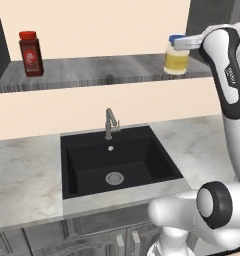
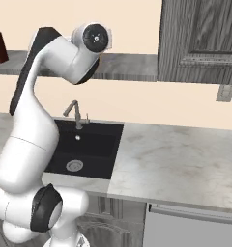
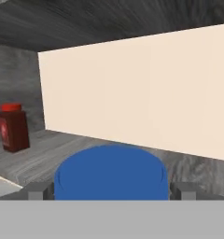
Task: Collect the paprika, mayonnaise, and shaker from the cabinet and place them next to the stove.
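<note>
We see the mayonnaise (image 1: 176, 59), a rounded pale yellow jar with a smooth blue lid, at the right end of the cabinet (image 1: 99, 70) shelf of streaked grey board. Our fingers (image 3: 36, 191) stand spread on either side of its lid. The slim red paprika (image 1: 30, 53) stands far left.

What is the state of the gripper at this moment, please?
Gripper: open, its two fingertips standing either side of the blue lid of the rounded pale yellow mayonnaise jar; not closed on it yet.
</note>
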Robot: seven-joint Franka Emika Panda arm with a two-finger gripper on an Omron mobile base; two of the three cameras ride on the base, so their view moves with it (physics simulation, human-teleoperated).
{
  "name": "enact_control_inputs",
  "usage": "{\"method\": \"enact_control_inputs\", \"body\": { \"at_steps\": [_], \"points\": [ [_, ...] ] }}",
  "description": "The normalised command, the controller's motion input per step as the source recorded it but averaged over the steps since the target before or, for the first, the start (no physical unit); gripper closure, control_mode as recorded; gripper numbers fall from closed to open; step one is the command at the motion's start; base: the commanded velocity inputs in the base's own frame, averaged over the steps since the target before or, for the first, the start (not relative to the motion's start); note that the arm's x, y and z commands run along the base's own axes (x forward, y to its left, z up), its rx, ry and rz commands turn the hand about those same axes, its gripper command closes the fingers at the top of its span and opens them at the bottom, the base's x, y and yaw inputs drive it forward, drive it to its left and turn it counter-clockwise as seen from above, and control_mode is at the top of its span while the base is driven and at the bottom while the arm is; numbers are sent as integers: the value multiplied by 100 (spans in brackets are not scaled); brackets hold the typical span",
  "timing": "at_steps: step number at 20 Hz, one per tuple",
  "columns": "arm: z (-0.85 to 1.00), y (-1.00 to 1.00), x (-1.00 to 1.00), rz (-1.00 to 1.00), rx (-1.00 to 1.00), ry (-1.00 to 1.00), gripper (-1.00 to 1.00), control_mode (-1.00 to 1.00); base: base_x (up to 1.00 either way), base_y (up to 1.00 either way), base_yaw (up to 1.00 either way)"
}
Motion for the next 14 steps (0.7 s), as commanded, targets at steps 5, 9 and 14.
{"method": "enact_control_inputs", "body": {
  "at_steps": [5,9,14],
  "points": [
    [0,0,-100,13,0,0,100,-100,0,0,0],
    [-8,0,-100,15,0,0,100,-100,0,0,0],
    [-16,11,-100,19,0,0,100,-100,0,0,0]
  ]
}}
